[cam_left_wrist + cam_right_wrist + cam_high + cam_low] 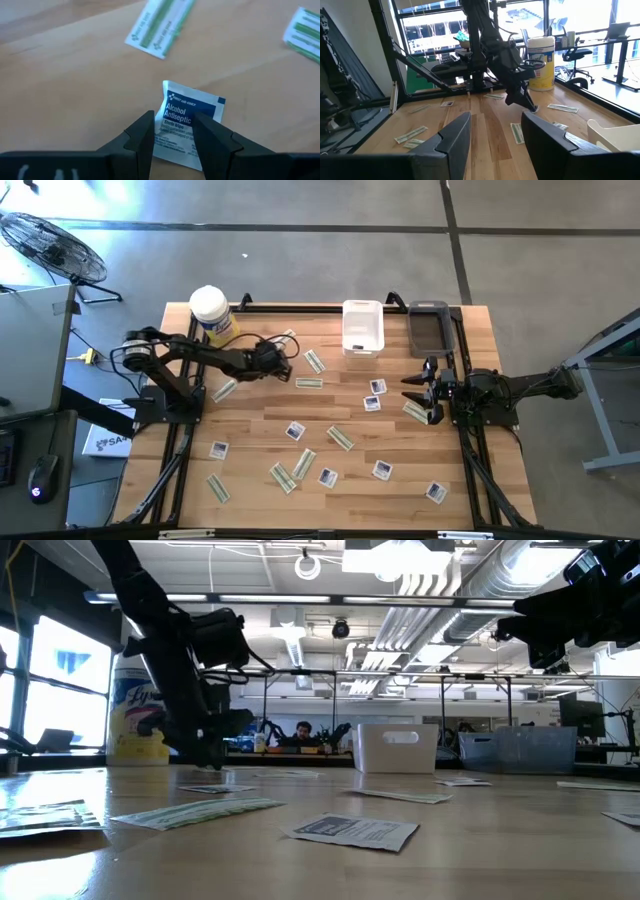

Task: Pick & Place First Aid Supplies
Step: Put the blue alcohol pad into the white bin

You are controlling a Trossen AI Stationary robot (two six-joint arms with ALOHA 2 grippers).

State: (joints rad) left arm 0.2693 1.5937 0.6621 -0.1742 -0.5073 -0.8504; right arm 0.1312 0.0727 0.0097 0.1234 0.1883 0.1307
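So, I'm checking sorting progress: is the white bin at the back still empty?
Looks empty: the white bin shows only bare white inside from above, and the packets lie on the table.
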